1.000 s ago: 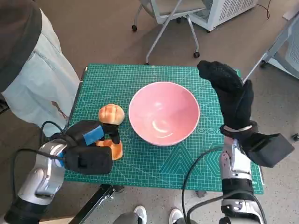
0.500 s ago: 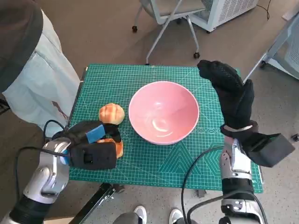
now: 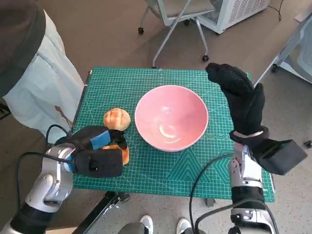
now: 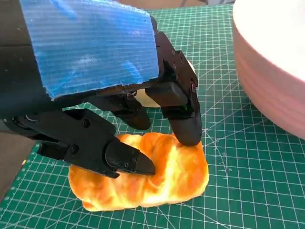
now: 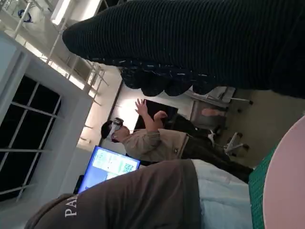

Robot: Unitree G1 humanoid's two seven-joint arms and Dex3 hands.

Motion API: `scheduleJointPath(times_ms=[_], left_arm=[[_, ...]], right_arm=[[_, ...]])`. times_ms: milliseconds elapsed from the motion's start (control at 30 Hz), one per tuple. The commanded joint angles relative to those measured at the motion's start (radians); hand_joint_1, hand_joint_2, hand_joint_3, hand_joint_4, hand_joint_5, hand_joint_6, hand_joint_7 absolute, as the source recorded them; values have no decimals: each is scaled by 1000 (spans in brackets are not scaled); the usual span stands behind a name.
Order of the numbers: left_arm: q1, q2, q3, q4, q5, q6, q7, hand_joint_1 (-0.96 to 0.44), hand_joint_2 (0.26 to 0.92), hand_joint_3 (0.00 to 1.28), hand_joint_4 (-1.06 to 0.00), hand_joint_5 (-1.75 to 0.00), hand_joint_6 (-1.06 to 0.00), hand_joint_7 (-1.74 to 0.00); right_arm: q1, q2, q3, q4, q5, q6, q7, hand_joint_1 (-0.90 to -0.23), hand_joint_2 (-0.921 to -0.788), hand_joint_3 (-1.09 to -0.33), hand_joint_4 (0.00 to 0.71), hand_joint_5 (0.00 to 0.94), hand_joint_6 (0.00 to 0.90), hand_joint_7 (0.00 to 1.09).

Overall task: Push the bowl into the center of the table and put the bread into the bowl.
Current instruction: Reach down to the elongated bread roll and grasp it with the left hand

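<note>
— Near the mat's front-left corner, what is the left hand [image 3: 95, 155] doing?

— It sits over the bread [image 4: 143, 174], an orange-gold loaf flat on the green mat [image 3: 161, 175]. In the wrist view one finger presses its top and the thumb tip touches its side, a pinch closing from above. I judge the grip is being set for a lift; the loaf is not yet off the mat.

— Which way does the loaf lie?

— Its long axis seems to run roughly along the front edge, one end toward the bowl [image 3: 171, 117], though the hand hides most of it from the head camera.

— And the round thing beyond?

— A bun [image 3: 116, 118], just behind the hand, near the bowl's left rim, untouched.

— The bowl?

— Upright, empty, about mid-mat, so the push looks done to me.

— Then the right hand [image 3: 242, 100]?

— Raised above the right edge, beside the bowl, fingers extended and holding nothing. It is probably parked clear of the bowl.

— Farther off?

— A person in the wrist view, and a chair past the far edge.
</note>
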Motion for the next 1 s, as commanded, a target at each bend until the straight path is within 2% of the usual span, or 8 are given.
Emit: scheduleJointPath(times_ms=[33,367,1000], left_arm=[[49,10,-6,39,-19,-46,7,0,906,54,-726,-1118,-627,-1096],[57,19,16,68,-43,-124,41,3,913,56,-717,-1175,-653,-1108],[62,36,90,-59,-110,-127,-1,3,914,48,-737,-1158,-652,-1102]], right_arm=[[23,8,-2,6,-4,5,-8,-697,-921,-769,189,1,54,550],[22,8,-3,16,-4,3,-6,-705,-921,-768,189,1,56,546],[26,4,-5,8,3,15,-1,-707,-921,-767,189,1,58,541]])
